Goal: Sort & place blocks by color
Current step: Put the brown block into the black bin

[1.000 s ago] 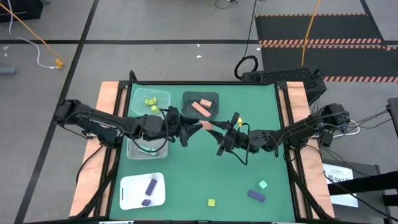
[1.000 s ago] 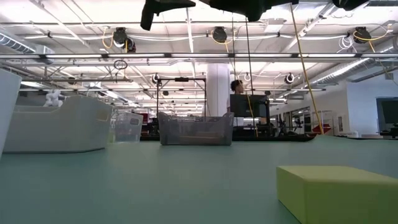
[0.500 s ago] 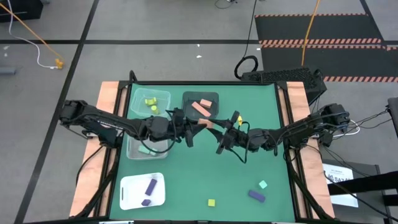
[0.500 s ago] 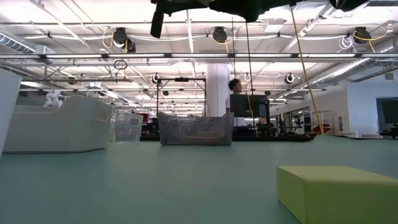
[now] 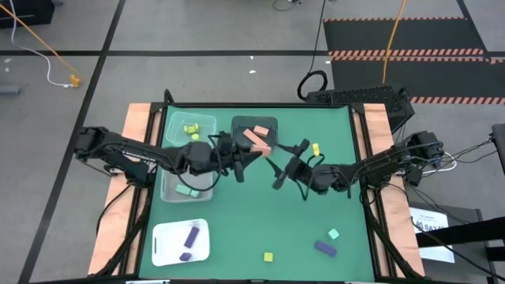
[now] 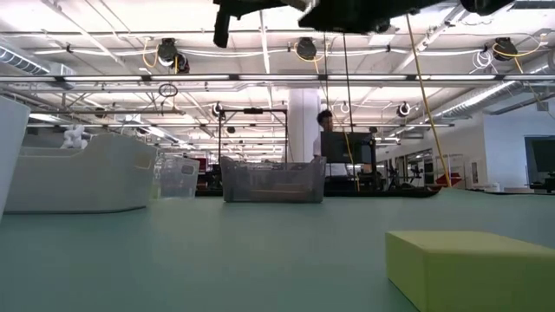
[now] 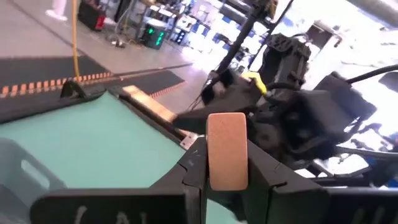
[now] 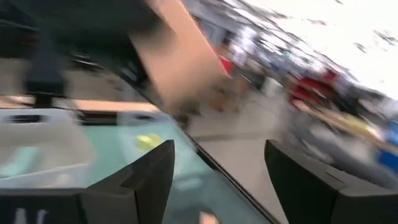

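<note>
item: salmon-orange bar (image 7: 227,151), pinched upright in left gripper (image 7: 225,163), mid-air beside the dark bin (image 5: 254,125) already holding salmon pieces. right gripper (image 8: 214,163): fingers spread, empty, just apart. step: handover completed. next: carry over dark bin, release.

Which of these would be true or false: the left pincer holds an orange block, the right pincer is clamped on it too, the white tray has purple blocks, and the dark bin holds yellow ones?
1. The left pincer grips a salmon-orange block. True.
2. The right pincer is clamped on that block too. False: its fingers stand open, apart from the block.
3. The white tray holds two purple blocks. True.
4. The dark bin holds yellow-green blocks. False: it holds two salmon-orange ones; the yellow-green blocks lie in a clear bin.
</note>
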### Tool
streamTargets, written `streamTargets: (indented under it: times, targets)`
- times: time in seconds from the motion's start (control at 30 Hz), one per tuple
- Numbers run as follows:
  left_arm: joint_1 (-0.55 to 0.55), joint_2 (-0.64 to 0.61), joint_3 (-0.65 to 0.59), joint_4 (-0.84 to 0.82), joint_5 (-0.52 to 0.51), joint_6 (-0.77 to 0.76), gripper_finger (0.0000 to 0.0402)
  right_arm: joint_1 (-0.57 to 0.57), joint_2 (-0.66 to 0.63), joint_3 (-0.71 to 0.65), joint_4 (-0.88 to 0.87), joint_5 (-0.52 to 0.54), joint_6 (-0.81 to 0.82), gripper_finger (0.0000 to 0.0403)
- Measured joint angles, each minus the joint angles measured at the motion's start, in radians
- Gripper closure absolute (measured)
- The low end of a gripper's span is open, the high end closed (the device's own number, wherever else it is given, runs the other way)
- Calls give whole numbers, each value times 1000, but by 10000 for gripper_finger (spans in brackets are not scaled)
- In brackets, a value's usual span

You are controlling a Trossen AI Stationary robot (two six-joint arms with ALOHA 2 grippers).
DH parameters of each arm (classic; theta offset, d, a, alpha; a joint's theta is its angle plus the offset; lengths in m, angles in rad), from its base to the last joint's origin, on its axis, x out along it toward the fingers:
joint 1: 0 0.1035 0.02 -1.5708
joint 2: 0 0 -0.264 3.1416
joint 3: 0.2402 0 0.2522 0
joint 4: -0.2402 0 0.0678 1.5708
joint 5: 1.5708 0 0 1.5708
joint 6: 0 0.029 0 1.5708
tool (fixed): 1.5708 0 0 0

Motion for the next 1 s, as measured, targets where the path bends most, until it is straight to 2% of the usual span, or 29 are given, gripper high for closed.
streamTargets:
  times: [0.1,0.2,0.4,0.53,0.63,0.9,1.0]
  targets:
    - [14,-9,0,46,33,56,346,-1,0,0,-84,111,121,153]
    - [27,-33,-1,37,46,114,346,-1,0,0,-193,102,314,150]
    - [69,-75,0,32,76,214,346,-1,0,0,-453,-16,844,150]
    - [106,-100,0,26,140,258,346,-1,0,0,-583,-127,1110,150]
    - [143,-99,0,-16,148,266,346,-1,1,0,-613,-183,1185,150]
    - [294,-61,-1,-376,150,212,346,-32,1,0,-571,-190,1181,149]
    - [354,-25,-1,-437,153,206,346,-64,1,0,-572,-247,1181,149]
